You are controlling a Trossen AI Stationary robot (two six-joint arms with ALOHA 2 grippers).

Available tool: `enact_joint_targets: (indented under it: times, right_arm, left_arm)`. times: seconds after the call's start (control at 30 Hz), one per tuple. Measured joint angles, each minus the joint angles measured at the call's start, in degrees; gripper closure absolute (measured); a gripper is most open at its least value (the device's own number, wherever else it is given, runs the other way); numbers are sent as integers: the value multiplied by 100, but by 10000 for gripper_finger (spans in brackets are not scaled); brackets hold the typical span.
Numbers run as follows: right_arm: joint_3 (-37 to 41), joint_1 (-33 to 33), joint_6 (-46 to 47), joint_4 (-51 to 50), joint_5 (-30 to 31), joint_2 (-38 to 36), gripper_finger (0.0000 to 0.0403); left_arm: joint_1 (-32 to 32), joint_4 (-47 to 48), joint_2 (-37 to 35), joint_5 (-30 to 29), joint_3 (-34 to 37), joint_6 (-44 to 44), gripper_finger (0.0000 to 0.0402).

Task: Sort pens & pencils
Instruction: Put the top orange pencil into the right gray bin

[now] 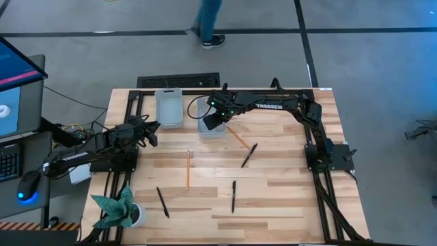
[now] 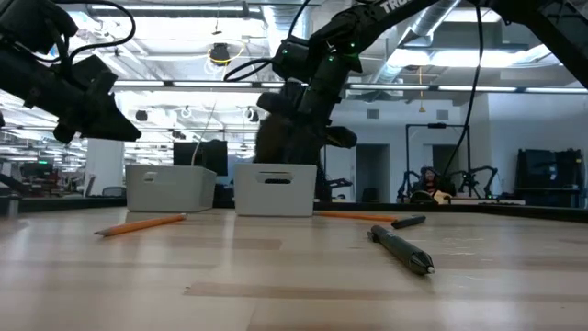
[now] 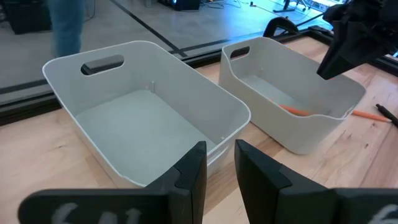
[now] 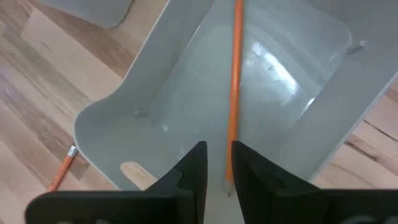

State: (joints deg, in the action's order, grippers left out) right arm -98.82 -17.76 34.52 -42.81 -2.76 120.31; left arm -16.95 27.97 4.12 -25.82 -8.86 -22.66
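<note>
Right claw (image 1: 214,121): it hangs over the right-hand white bin (image 3: 323,118), and its fingers are parted and hold nothing.
Sorted pencil: it lies loose in that bin.
Left claw (image 1: 151,133): it waits above the tabletop (image 1: 273,198), just in front of the other bin (image 1: 168,107); the fingers are nearly together and hold nothing.
Other pencils: one (image 1: 188,169) lies on the tabletop well apart from the right claw, toward the front edge; one (image 1: 238,138) lies just beside the bin that the right claw is over.
Pens: three black ones (image 1: 248,155) (image 1: 233,196) (image 1: 162,202) lie loose on the tabletop, all farther from the bins than the claws are.
Handling: the sticks look light, stiff and smooth, so I think they roll easily.
Where to grip: across the middle of the shaft seems best, so that the stick does not swing.
Risk: a grip near one end may let it tip.
</note>
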Motion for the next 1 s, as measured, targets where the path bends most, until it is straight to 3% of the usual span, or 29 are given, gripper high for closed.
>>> enact_joint_targets:
  times: [0.33, 0.57, 1.0]
  right_arm:
    - [-32, -56, -2, 411, 0, 0, 301]
    - [-458, -169, -288, 236, 4, 2, 301]
    - [-1532, -154, -951, -2412, 326, 2, 301]
  left_arm:
    - [-2, 1, 0, 0, 0, 0, 329]
    - [-2, 0, 0, 0, 0, -1, 329]
    - [0, 2, 0, 0, 0, 0, 329]
